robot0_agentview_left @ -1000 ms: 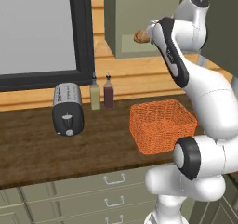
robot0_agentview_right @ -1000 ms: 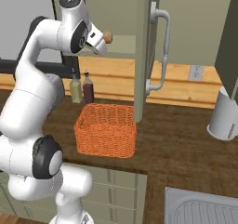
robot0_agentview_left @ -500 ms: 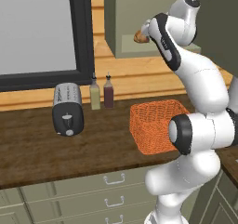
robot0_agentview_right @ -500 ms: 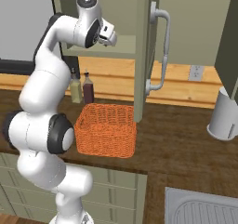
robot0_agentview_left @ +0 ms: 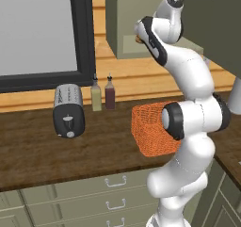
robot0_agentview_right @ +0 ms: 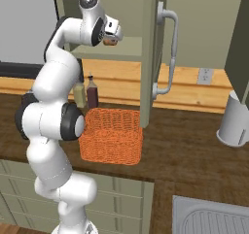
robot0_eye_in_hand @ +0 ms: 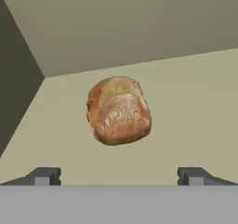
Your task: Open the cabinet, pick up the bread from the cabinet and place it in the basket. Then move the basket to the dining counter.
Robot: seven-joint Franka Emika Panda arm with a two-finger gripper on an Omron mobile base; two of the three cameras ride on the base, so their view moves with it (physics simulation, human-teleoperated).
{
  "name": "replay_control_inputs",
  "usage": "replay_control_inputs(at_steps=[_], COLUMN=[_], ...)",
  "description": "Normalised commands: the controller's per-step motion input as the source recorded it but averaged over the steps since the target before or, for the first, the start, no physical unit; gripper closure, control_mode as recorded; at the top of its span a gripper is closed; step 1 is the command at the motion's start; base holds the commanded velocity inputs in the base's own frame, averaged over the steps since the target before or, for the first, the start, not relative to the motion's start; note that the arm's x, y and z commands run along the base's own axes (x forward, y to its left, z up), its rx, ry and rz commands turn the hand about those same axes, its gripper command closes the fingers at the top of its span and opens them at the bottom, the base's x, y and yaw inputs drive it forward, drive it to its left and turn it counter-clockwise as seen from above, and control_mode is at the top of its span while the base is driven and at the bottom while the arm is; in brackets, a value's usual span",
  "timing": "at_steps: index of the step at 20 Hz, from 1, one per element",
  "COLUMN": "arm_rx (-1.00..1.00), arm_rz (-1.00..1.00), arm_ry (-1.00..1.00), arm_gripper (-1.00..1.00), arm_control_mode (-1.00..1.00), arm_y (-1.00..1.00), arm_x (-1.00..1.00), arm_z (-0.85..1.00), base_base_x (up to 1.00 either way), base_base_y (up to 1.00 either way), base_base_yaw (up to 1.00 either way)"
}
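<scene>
On the cabinet point(robot0_agentview_right: 146, 48) shelf, the bread point(robot0_eye_in_hand: 118, 110) lies with its long axis running away from the wide-open, empty gripper point(robot0_eye_in_hand: 118, 176) facing it.

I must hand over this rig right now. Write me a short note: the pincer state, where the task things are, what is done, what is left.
Pincer: open, holding nothing, aimed at the bread from a short way off.
Bread: lying on the shelf inside the cabinet, untouched.
Basket: on the dark wood worktop below the cabinet, nothing visible in it.
Done: cabinet door is open.
Left: close in and grasp the bread, put it in the basket, then carry the basket to the dining counter.
</scene>
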Motion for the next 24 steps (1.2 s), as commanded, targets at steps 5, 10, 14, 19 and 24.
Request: replay_control_inputs(at_steps=[5, 10, 14, 19, 24], arm_rx=[-0.02, 0.0, 0.0, 0.0, -0.01], arm_rz=[0.0, 0.0, 0.0, 0.0, 0.0], arm_ry=[-0.01, 0.0, 0.0, 0.0, -0.02], arm_gripper=[-1.0, -1.0, -1.0, 1.0, 1.0], arm_control_mode=[-1.0, -1.0, -1.0, -1.0, -1.0], arm_y=[-0.01, 0.0, 0.0, 0.0, 0.0], arm_x=[0.62, 0.49, 0.33, 0.13, 0.0], arm_z=[-0.09, -0.05, -0.05, -0.26, -0.27], base_base_x=[0.0, 0.0, 0.0, 0.0, 0.0], base_base_y=[0.0, 0.0, 0.0, 0.0, 0.0], base_base_yaw=[0.0, 0.0, 0.0, 0.0, 0.0])
